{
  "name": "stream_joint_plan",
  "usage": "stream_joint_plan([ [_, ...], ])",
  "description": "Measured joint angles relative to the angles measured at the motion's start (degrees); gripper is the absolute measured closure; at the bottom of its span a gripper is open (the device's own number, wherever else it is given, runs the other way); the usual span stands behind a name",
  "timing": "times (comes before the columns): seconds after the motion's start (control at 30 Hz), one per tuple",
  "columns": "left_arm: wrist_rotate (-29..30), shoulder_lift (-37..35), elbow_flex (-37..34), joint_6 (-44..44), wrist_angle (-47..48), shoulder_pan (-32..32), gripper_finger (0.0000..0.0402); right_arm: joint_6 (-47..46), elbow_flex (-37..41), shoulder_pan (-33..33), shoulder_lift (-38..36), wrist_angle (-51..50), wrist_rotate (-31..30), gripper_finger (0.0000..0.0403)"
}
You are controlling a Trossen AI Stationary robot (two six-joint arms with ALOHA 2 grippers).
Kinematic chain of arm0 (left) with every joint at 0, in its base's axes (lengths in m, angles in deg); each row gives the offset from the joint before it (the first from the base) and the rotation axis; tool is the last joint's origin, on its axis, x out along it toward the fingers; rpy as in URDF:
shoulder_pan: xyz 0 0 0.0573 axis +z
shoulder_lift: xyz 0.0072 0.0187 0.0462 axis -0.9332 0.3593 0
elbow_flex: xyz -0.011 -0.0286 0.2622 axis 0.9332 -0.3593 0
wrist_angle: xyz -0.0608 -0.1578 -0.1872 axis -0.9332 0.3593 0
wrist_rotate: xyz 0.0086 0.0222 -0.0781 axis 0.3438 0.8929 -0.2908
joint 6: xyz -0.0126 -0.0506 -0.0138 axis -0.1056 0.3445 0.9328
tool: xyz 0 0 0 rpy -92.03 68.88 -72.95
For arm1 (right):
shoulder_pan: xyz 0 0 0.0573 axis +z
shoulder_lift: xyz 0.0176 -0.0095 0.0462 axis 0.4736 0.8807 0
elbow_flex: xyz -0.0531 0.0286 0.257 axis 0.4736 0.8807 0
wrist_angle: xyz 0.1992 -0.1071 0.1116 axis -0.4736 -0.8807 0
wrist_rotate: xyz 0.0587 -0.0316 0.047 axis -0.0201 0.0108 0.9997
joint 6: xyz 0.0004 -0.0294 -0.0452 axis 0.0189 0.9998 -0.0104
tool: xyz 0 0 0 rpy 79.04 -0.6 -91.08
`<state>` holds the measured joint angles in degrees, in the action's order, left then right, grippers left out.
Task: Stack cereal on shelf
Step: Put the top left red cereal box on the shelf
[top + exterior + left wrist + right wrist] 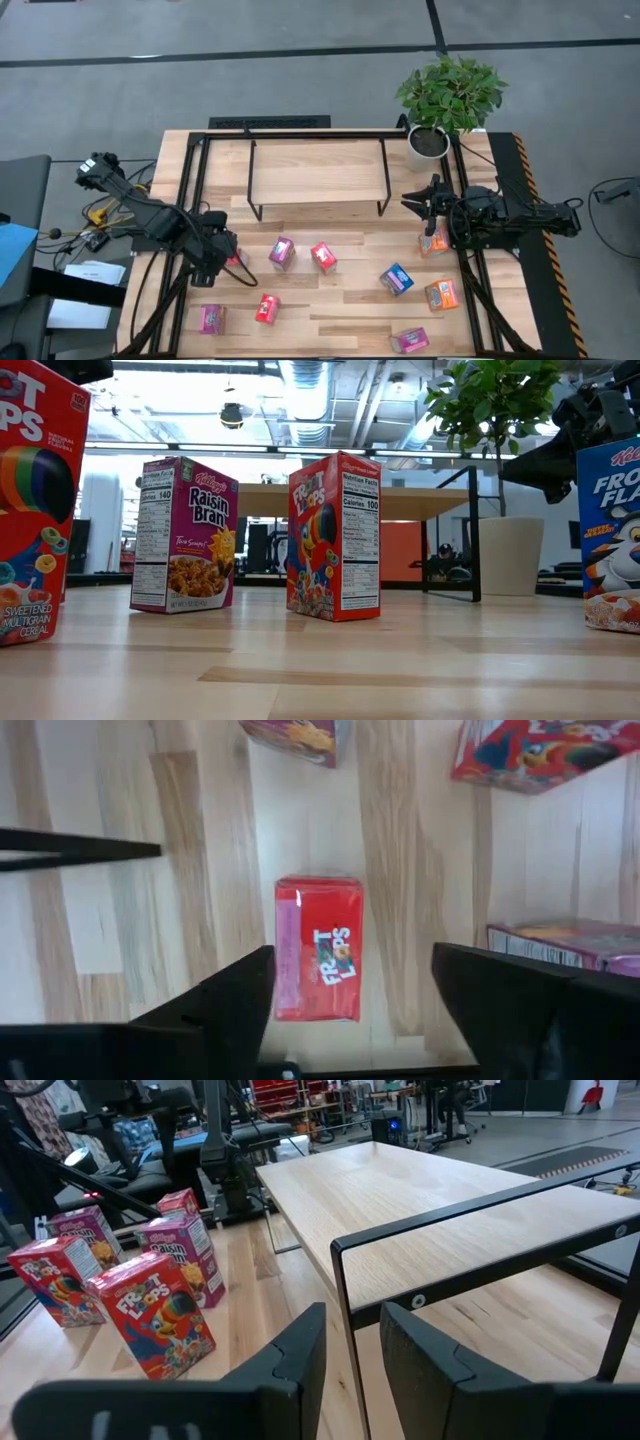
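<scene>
high: straight down over desk (340,305) | low: desk-level, close to boxes | wrists: forward past jaws | shared: shelf (318,170), high and right wrist

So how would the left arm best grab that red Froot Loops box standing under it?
From straight above. The red Froot Loops box stands upright, and the open left gripper is already above it. Its fingers should probably close on the broad front and back faces, near the middle.

potted plant (448,100) at table corner
</scene>
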<state>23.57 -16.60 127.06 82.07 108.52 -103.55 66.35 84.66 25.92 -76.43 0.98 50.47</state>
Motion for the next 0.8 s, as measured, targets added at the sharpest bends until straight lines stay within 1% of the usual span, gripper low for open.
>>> stream_joint_plan([
  [0.17,0.48,0.0,-0.03,0.95,0.86,0.0,0.0061,-0.02,0.0,0.0,0.0,-0.02,0.02,0.0274],
  [0.27,0.57,0.0,-1.16,0.91,1.13,0.0,0.0037,-0.02,0.0,0.0,-0.02,-0.02,0.02,0.0274],
  [0.37,0.51,0.01,-3.22,1.56,1.07,0.02,0.003,-0.02,0.0,0.0,0.0,-0.03,0.02,0.0276],
  [0.6,0.23,0.02,-9.5,1.96,-1.17,0.25,0.0029,-0.02,0.02,0.0,-0.02,-0.02,0.02,0.028],
  [0.8,0.46,0.02,-11.76,0.89,-2.74,0.26,0.0032,-0.02,0.02,0.0,-0.01,-0.04,0.03,0.028],
])
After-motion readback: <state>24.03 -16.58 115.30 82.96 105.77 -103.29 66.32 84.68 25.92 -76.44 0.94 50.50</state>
